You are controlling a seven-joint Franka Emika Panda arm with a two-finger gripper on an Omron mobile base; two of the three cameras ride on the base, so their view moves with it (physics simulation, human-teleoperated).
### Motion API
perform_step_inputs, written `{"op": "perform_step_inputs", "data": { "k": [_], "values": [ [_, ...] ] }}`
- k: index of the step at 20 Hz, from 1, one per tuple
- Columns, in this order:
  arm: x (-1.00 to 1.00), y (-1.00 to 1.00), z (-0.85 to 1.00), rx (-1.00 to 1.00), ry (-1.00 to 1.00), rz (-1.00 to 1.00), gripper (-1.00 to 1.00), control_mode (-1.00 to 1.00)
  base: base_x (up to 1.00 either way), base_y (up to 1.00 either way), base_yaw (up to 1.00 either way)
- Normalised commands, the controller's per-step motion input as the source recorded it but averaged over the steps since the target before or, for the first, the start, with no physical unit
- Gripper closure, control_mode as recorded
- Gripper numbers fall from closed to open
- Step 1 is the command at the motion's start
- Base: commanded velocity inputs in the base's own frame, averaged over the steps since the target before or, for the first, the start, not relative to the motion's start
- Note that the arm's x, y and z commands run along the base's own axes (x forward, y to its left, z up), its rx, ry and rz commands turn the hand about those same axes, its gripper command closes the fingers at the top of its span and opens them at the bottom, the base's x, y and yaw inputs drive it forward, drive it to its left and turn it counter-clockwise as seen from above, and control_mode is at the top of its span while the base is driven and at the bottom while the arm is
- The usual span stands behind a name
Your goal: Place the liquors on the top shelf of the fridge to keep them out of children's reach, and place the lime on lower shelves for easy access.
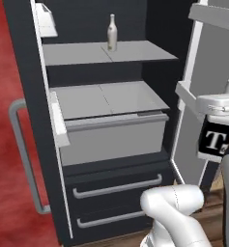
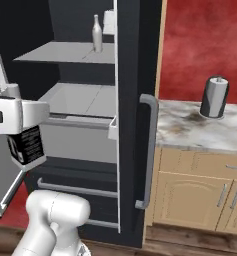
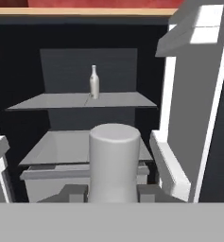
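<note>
Fridge (image 1: 34,144) mouth: open, straight ahead of the hand.
Top shelf (image 1: 135,50): slim bottle (image 1: 111,33) stands mid-shelf about midway between the front and back edges; bare panel on either side.
Lower shelf (image 1: 111,99): flat and bare, headroom capped by the shelf above.
Drawer bin (image 1: 116,137): closes off the space beneath.
Door bins (image 3: 172,165): jut inward along the right side, narrowing the approach.
</note>
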Motion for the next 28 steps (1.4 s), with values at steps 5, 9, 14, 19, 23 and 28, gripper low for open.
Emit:
{"op": "perform_step_inputs", "data": {
  "k": [5,9,14,19,23,28],
  "values": [
    [0.0,0.0,0.0,0.0,0.0,0.0,1.0,1.0,0.63,0.3,0.0],
    [0.0,0.0,0.0,0.0,0.0,0.0,1.0,1.0,0.58,0.36,0.0],
    [0.0,0.0,0.0,0.0,0.0,0.0,1.0,1.0,0.48,0.39,0.0],
    [0.0,0.0,0.0,0.0,0.0,0.0,1.0,1.0,0.41,0.37,0.0],
    [0.08,0.03,0.0,-0.01,0.02,0.0,1.0,-1.0,0.29,0.18,0.0],
    [0.31,0.04,0.0,-0.03,0.05,0.01,1.0,-1.0,0.0,0.0,0.0]
  ]
}}
